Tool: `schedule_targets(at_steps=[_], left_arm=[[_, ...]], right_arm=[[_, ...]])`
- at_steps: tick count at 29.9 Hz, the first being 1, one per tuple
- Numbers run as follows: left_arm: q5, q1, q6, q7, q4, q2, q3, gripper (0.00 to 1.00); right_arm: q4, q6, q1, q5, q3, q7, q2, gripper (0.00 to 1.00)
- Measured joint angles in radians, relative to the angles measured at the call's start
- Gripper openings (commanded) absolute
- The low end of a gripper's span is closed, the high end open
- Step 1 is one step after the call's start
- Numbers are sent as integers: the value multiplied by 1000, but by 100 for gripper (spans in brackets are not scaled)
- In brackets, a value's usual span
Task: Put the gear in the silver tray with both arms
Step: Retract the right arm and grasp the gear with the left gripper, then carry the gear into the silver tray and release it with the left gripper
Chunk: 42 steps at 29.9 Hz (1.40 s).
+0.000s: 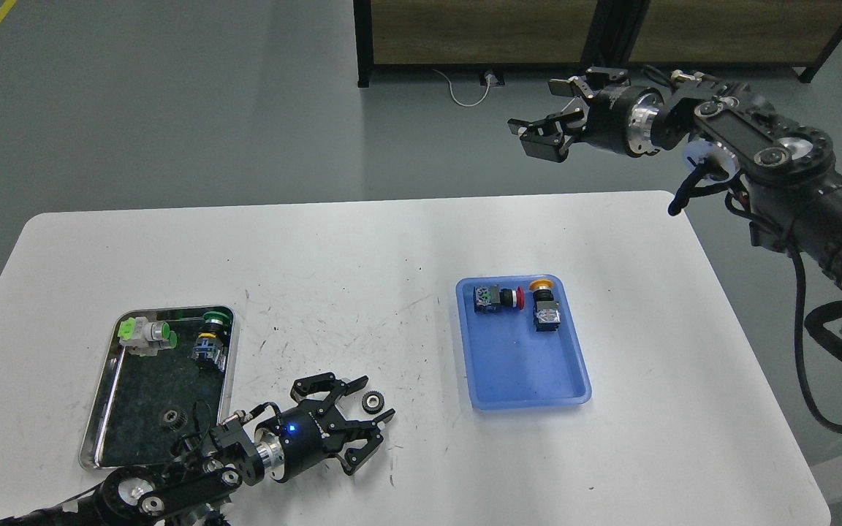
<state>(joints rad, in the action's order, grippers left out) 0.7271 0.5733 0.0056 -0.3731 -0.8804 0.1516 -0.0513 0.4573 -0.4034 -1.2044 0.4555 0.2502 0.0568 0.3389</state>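
A small dark gear [372,401] lies on the white table [362,248], right of the silver tray [103,409]. A second gear [170,418] lies inside that tray with two green push-button parts [145,334] at its far end. My left gripper [370,408] is open low over the table, its fingertips on either side of the loose gear, not closed on it. My right gripper [544,117] is open and empty, held high beyond the table's far right edge.
A blue plastic tray [531,372] sits right of centre with a red-button part [495,298] and a yellow-button part [542,307] at its far end. A dark cabinet frame [479,36] stands on the floor behind.
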Motion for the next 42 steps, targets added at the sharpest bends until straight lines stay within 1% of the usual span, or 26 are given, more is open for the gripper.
schedule_targets(at_steps=[4,7,13,16,20,24,30,36,42], left_arm=[[0,-10,0,-5,18,3,3,61],[0,-14,0,-9,21,4,3,58],[-1,-15,7,-9,21,4,5,43],[-1,-15,9,-9,19,4,10,32],[-2,-11,10,-9,16,5,18,27],[-2,-5,8,-9,14,5,25,26],[-11,32,1,24,-2,12,17,26],[-69,104,-21,31,-42,86,-46,26],[-118,139,-50,48,-101,218,-99,26]], right_arm=[[0,0,0,0,0,0,0,88],[0,1,-1,0,1,0,0,88],[0,1,-1,0,1,0,-1,88],[0,1,-1,0,1,0,-1,88],[0,0,-1,0,1,0,0,88],[0,0,-1,0,1,0,0,88],[0,0,-1,0,1,0,0,88],[0,0,-1,0,1,0,0,88],[-1,0,-1,0,2,0,-1,88]])
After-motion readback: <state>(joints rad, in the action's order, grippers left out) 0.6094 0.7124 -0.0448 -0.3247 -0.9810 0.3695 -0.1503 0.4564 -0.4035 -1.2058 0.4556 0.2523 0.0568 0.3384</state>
